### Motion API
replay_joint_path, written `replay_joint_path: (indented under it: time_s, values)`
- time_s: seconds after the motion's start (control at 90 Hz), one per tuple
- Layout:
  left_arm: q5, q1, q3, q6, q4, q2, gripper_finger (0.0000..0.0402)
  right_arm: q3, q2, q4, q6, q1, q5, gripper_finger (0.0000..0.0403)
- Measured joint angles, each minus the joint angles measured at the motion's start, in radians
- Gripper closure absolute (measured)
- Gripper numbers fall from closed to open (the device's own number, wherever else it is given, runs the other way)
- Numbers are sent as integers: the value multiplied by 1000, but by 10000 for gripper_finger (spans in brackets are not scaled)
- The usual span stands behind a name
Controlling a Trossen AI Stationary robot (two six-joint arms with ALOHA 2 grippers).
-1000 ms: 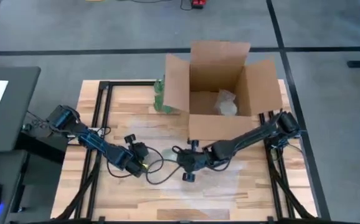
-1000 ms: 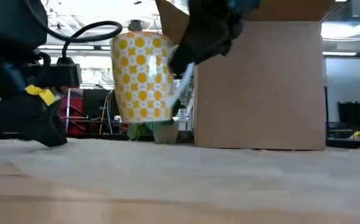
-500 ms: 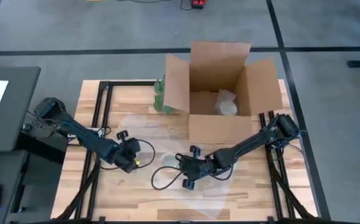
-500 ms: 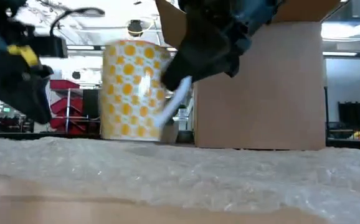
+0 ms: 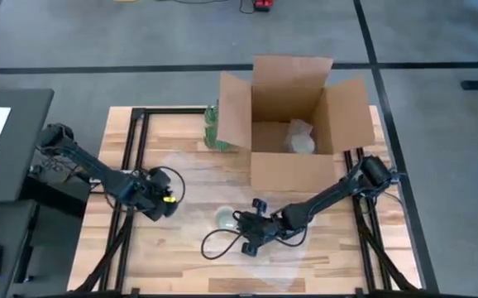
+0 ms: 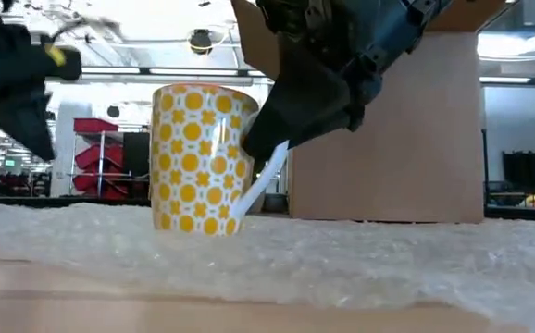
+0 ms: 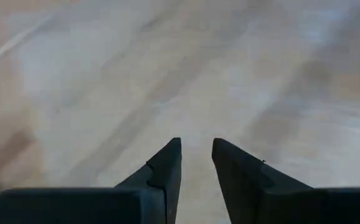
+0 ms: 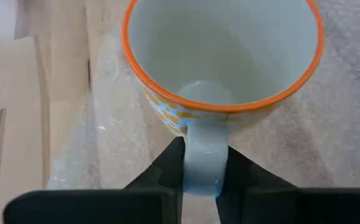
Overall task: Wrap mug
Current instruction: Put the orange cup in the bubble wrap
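Observation:
The mug (image 6: pixel 198 157), patterned with yellow-orange dots, has an orange rim, a white inside and a pale handle. It stands upright by its base on a clear bubble-wrap sheet (image 6: pixel 360 264) near the table's middle (image 5: pixel 225 219). My right gripper (image 8: pixel 202 162) is shut on its handle, on the mug's right and near side (image 5: pixel 243 230). My left gripper (image 7: pixel 195 146) hovers left of the mug (image 5: pixel 158 203), narrowly open over the table with nothing between its fingers. My right gripper pinches the mug's handle (image 8: pixel 202 146) between its two fingers, one on each flat side of the loop. The fingers (image 6: pixel 263 139) slant down at it from above and from the table's right. The mug stands upright with its base on the bubble wrap.
An open cardboard box (image 5: pixel 293 161) stands at the far middle with a wrapped bundle (image 5: pixel 299 136) inside. A green leafy bunch (image 5: pixel 212 128) sits by its left flap. A black cable loop (image 5: pixel 214 246) lies near the mug.
My right gripper has carried the mug down and toward the table's near edge. The mug, held tilted above the table before, now stands upright on the bubble wrap. My left gripper has risen and drawn back toward the table's left and far edges.

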Motion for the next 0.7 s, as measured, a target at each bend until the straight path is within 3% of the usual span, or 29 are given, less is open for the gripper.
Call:
replay_joint_path:
  time_s: [0.433,0.7]
  values:
    - [18,211,-60,53,31,8,207,1,0,-12,15,0,-34,345]
    - [46,303,-62,133,23,8,191,0,-13,-14,-4,0,-52,313]
